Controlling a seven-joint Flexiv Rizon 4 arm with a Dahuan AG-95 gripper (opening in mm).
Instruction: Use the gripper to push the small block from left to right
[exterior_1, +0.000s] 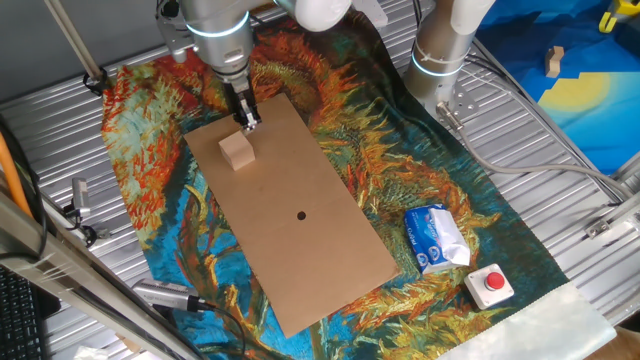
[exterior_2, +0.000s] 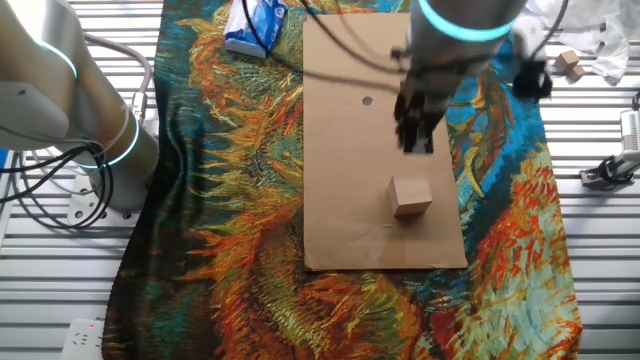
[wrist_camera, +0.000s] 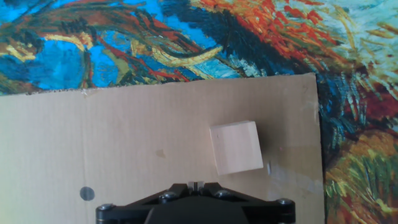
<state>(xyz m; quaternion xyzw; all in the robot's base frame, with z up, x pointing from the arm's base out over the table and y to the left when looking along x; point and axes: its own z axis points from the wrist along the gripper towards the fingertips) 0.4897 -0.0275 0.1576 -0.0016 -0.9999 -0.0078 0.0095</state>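
Observation:
The small block is a light tan wooden cube lying on a brown cardboard sheet near its far-left end. It also shows in the other fixed view and in the hand view. My gripper is a narrow black tip with its fingers closed together and nothing between them. It hangs just beyond the block, a small gap apart from it in the other fixed view. In the hand view the gripper is at the bottom edge, with the block ahead and a little to the right.
The cardboard sheet lies on a colourful painted cloth and has a dark dot at its middle. A blue-white tissue pack and a red-buttoned box lie at the right. A second arm column stands at the back.

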